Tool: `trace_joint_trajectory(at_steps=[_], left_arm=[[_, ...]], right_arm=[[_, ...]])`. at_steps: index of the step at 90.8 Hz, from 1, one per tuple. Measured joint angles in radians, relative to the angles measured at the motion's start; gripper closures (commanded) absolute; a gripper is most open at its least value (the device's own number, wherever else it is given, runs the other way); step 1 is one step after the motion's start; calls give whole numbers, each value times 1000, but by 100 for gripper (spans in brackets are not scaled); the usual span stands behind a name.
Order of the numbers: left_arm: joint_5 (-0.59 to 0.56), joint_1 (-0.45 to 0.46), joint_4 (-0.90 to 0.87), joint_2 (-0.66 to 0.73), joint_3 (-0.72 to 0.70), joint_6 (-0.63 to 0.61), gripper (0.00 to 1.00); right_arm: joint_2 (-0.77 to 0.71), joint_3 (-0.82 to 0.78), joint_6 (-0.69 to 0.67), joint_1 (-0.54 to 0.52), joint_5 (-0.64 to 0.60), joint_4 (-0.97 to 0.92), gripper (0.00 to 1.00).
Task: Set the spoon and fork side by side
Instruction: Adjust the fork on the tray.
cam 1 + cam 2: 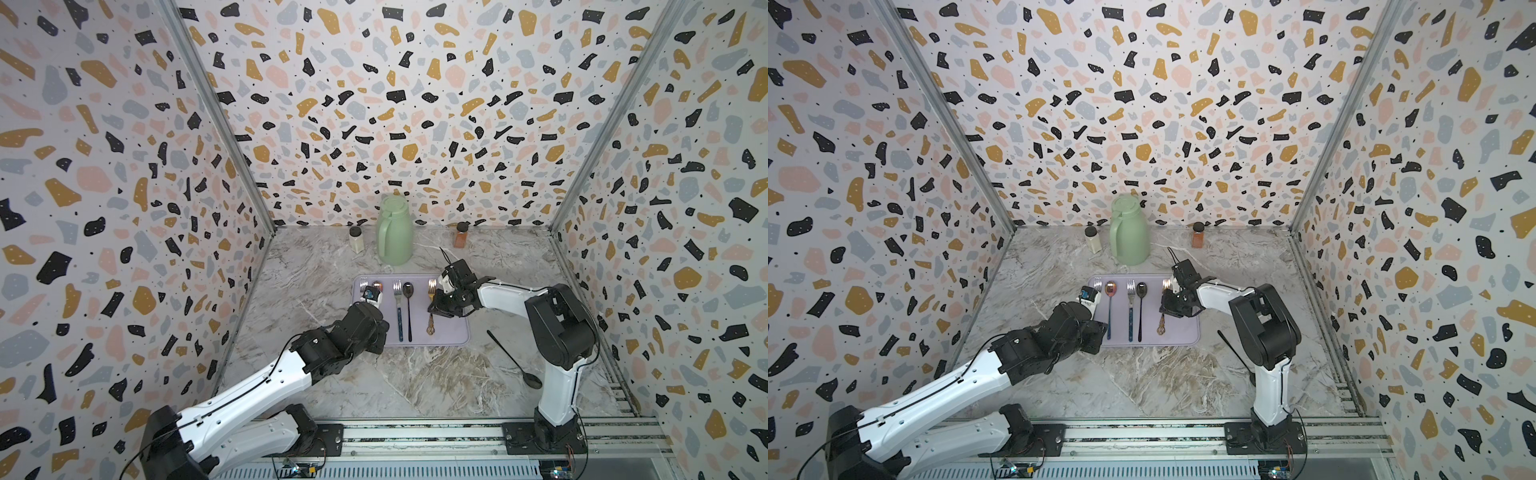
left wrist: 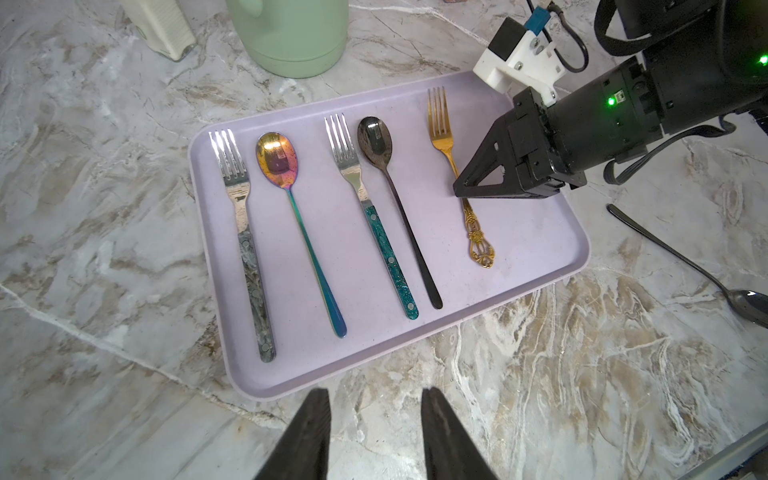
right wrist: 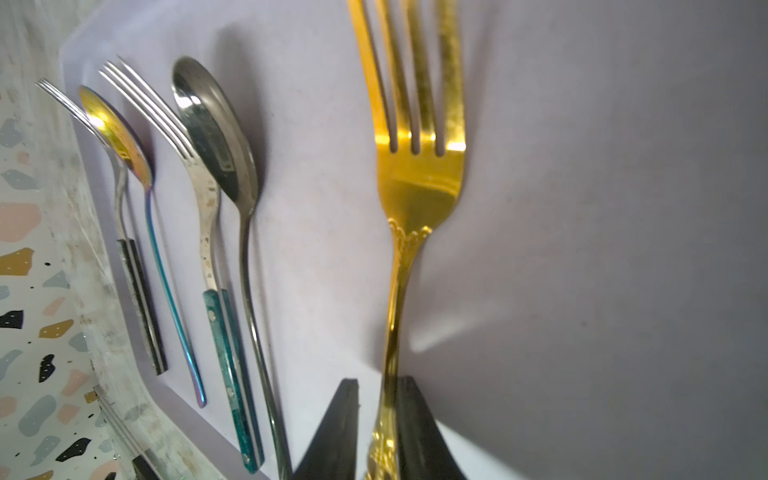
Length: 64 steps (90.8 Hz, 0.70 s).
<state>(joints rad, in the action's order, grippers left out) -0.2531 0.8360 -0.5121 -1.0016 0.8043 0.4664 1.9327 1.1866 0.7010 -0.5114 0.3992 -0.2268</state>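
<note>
Right gripper (image 3: 378, 382) straddles gold fork (image 3: 419, 187), tines pointing rearward.

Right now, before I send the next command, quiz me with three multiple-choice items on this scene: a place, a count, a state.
1. Where is the black spoon with no fork beside it? A on the table, off the tray; B on the tray; C in the green jug.
2. How many forks lie on the tray? A one; B three; C four.
3. How is the left gripper? A shut on a spoon; B shut on a fork; C open, empty.
A: it lies on bare marble. B: grey-handled fork, teal-handled fork, gold fork. C: fingers apart, nothing between.
</note>
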Motion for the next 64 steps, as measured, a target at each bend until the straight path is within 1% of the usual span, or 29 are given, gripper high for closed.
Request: trace_joint_trajectory(at_steps=[15, 28, 47, 64], left_arm=[[9, 0, 1, -17, 0, 1, 61], [11, 0, 5, -32, 0, 2, 61], [13, 0, 14, -46, 0, 2, 61], [13, 0, 20, -55, 0, 2, 61]], right_arm=[[0, 9, -30, 13, -11, -33, 75], [0, 36, -60, 14, -56, -86, 72], [16, 104, -102, -19, -179, -194, 65], [41, 160, -127, -76, -281, -261, 62]])
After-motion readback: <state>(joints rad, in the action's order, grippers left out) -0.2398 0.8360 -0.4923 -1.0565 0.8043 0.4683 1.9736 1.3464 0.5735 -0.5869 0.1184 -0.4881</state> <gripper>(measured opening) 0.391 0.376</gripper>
